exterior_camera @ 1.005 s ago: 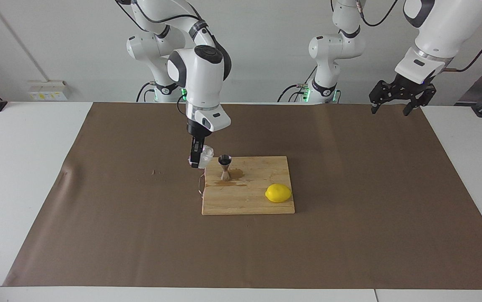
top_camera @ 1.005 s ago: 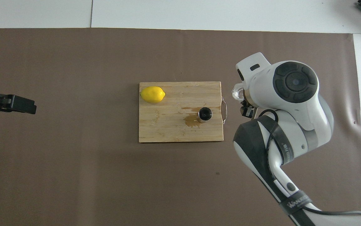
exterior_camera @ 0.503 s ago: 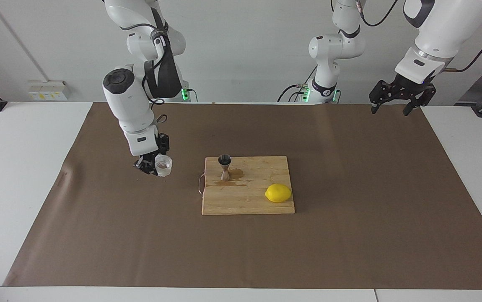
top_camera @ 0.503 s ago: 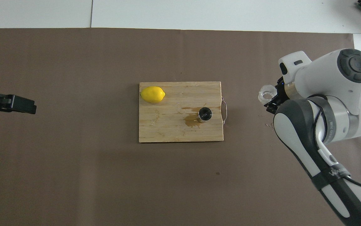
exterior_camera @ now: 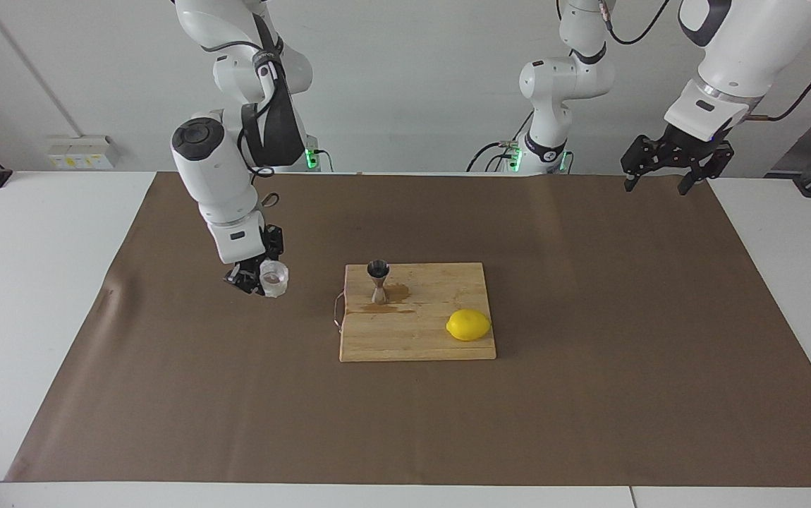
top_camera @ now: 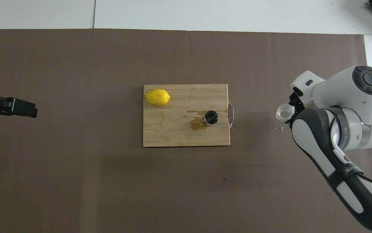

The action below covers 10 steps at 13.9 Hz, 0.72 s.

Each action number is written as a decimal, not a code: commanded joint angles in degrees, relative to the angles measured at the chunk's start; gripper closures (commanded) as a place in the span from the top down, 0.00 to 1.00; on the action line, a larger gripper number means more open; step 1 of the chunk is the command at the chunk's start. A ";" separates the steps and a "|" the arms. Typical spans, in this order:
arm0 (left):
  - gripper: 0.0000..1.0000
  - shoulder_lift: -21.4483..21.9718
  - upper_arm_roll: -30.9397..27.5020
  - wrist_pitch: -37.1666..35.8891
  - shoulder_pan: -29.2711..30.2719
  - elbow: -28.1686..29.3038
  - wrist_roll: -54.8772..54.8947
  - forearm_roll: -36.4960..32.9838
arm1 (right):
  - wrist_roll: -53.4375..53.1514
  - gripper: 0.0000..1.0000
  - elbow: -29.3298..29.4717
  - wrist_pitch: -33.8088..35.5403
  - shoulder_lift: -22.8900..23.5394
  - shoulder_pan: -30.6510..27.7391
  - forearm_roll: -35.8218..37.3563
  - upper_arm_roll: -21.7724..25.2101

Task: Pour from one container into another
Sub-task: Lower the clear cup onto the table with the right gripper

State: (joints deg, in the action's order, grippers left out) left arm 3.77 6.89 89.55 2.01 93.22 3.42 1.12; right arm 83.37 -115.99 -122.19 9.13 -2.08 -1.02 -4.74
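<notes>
The small clear faceted cup [exterior_camera: 274,277] is held upright in my right gripper [exterior_camera: 259,281], low over the brown mat, off the board toward the right arm's end. It also shows in the overhead view [top_camera: 285,111], with the right gripper [top_camera: 290,114] beside it. The cup does not touch the mat. The steel hourglass jigger [exterior_camera: 378,281] stands upright on the wooden board [exterior_camera: 412,342], also seen in the overhead view [top_camera: 211,117]. My left gripper [exterior_camera: 665,176] waits open and empty, raised over the mat's edge at the left arm's end.
A yellow lemon [exterior_camera: 468,324] lies on the board's corner toward the left arm's end. A brown spill [top_camera: 198,123] wets the board [top_camera: 173,136] beside the jigger. The board has a wire handle [top_camera: 231,111]. Small crumbs [top_camera: 278,128] lie on the mat near the cup.
My right gripper carried the cup away from the jigger toward the right arm's end, brought it upright, then lowered it toward the mat. The left arm has not moved.
</notes>
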 commanded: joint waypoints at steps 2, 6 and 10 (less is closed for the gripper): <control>1.00 1.50 0.14 0.36 0.36 1.61 -0.17 -0.51 | 6.01 0.00 -7.83 -7.17 -0.43 -1.96 -3.54 -0.80; 1.00 1.50 0.14 0.36 0.36 1.53 -0.17 -0.51 | 10.41 0.00 -11.10 -12.10 -0.26 -2.14 -3.73 -0.80; 1.00 1.50 0.14 0.36 0.36 1.61 -0.17 -0.51 | 14.54 0.08 -11.37 -12.37 -0.17 -2.23 -3.73 -0.80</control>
State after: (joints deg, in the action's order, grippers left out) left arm 3.78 6.89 89.55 2.01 93.22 3.42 1.12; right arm 95.20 -126.26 -133.54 9.73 -3.20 -3.23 -4.76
